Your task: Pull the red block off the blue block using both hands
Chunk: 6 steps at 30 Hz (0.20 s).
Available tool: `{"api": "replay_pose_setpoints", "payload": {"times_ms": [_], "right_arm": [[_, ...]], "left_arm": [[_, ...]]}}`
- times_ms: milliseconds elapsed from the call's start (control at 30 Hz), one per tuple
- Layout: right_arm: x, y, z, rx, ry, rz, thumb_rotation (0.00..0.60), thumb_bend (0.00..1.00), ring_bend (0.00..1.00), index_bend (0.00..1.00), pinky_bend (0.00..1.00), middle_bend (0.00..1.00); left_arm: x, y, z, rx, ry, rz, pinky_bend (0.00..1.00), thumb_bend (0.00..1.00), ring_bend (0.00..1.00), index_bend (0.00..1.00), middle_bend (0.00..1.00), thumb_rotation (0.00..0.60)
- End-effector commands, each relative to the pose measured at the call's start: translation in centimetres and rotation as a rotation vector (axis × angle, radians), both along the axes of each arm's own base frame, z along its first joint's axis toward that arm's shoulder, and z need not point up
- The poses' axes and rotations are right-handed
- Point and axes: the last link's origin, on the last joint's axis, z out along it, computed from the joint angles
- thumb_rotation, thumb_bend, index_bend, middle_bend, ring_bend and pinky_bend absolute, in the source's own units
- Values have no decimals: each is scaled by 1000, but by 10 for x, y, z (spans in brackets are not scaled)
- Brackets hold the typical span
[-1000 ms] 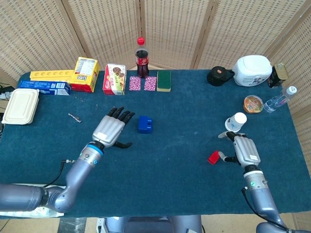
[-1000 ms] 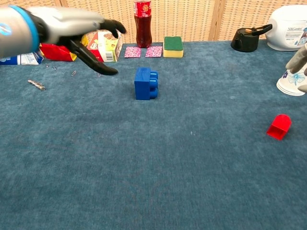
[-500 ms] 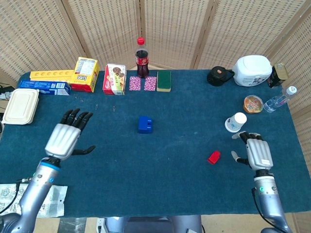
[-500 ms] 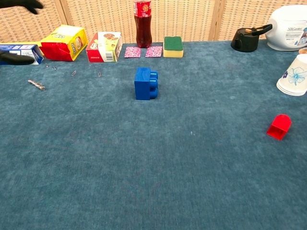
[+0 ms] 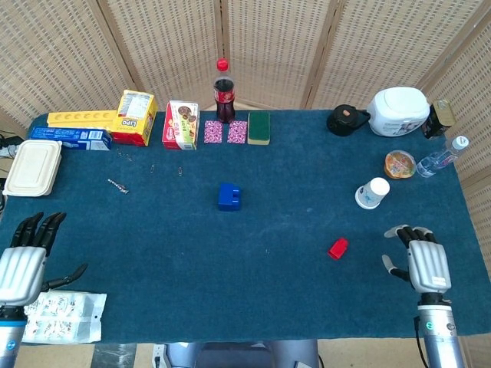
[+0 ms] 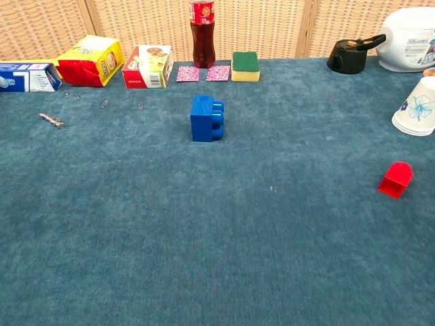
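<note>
Lying well apart on the blue cloth surface [image 5: 253,230], the small red plastic block [image 5: 337,248] and blue studded block [image 5: 229,195] look separated already. Each robot hand, left [image 5: 21,264] and right [image 5: 424,263], moves spread and empty above the table near the edge, suggesting nothing remains to pull.

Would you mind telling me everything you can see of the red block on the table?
The red block is a small, bright red piece that looks like moulded plastic, with one rounded end. It lies alone on the blue cloth, well apart from the blue block, toward the robot's right. In the chest view it seems tipped on its side, its darker hollow face turned toward the camera. Nothing touches it; the right hand moves above the table off to its side, fingers apart, holding nothing.
</note>
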Motion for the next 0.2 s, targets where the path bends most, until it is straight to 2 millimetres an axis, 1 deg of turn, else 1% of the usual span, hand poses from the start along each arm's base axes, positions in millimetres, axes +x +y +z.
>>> {"api": "replay_pose_setpoints", "payload": {"times_ms": [33,200], "right_arm": [[0,5,2,-4,12,-7,600,324,352,389,220,359],[2,9,5,-8,1,-23,599,324,360,389,221,360]], "left_arm": [[-13,-17,7,22,5,45,93,221,2,84,144,357],[-19,-27,5,17,-8,93,93,220,1,83,144,363]]}}
